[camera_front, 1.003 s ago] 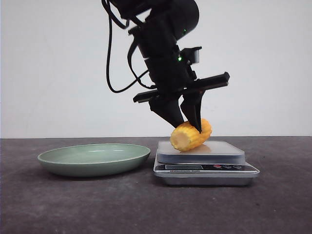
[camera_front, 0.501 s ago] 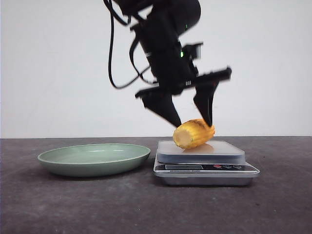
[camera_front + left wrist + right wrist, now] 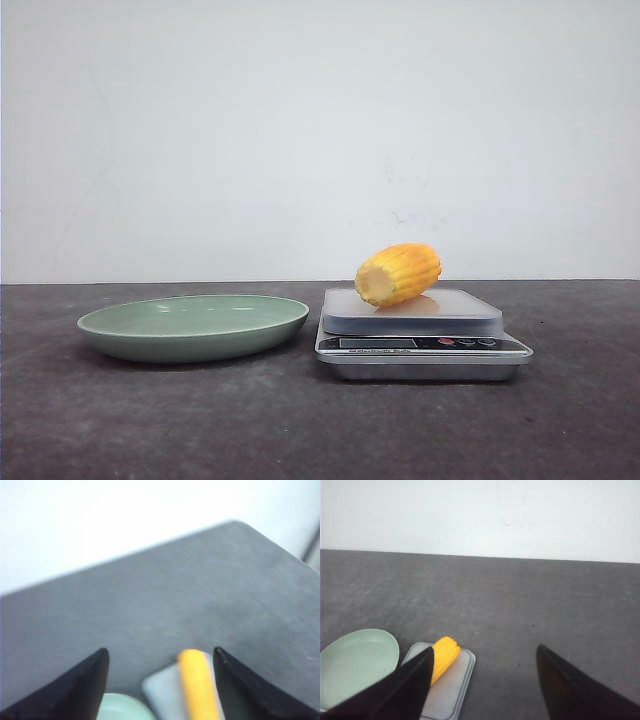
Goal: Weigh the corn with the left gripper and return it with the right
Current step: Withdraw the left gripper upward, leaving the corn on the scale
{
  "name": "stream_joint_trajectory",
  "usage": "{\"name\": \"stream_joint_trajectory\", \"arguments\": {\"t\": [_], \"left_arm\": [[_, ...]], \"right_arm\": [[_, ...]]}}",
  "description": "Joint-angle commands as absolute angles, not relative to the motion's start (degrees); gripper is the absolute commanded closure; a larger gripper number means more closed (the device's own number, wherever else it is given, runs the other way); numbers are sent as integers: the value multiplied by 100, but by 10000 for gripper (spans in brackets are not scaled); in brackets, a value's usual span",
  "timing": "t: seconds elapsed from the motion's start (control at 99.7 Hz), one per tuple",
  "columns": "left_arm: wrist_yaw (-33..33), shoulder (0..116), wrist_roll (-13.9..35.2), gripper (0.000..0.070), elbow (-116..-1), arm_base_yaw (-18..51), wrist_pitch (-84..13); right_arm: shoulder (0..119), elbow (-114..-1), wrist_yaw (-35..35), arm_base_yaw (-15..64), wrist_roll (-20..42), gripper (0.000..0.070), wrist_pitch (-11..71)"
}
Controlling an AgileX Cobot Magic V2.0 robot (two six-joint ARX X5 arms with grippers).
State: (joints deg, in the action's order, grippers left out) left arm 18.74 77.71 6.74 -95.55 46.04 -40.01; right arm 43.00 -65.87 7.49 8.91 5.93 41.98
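Now lying on its side on the platform of the scale [image 3: 420, 322], the corn [image 3: 398, 274], pale cut end turned toward the green plate [image 3: 192, 326], free of any grip. Just beside the scale on its left, that plate, empty, on the dark table [image 3: 300, 430]. Seen from above in the left wrist view, the left gripper [image 3: 160, 680], fingers spread wide with nothing between them, well clear of the cob. Likewise wide and empty in its own view, the right gripper [image 3: 482, 677], looking down at cob, scale and plate together.

Judged as the weighing pause, with the return by the right arm next. Best done by leaving the scale untouched a moment so the reading can settle. Then: bring the right fingers [image 3: 405, 685] down across the cob's short width, not along its length, since a rounded ribbed cob is likely to roll or squirt out endwise. Close on the thick middle, firmly but not hard. Lift straight up before moving sideways, to avoid dragging the scale. Carry over the plate's rim and lower near its centre before opening, so the cob is less apt to roll off.
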Motion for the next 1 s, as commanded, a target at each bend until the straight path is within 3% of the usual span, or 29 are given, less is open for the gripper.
{"name": "stream_joint_trajectory", "arguments": {"t": [0.0, 0.351, 0.662, 0.742, 0.993], "left_arm": [[2215, 7273, 484, 306, -9649, 4670, -4189], [2932, 4836, 816, 310, -9649, 4674, -5883], [3197, 3301, 1911, 359, -9649, 4615, -7994], [3048, 3063, 2112, 358, -9647, 4482, -8274], [1678, 2657, 2165, 359, -9642, 3433, -8270]], "right_arm": [[4333, -6720, 742, 904, 508, 293, 4211], [4333, -6720, 749, 904, 440, 292, 4338], [4340, -6720, 753, 974, 423, 293, 4331], [4342, -6720, 751, 1035, 403, 293, 4331], [4456, -6720, 751, 1190, 401, 292, 4331]]}}
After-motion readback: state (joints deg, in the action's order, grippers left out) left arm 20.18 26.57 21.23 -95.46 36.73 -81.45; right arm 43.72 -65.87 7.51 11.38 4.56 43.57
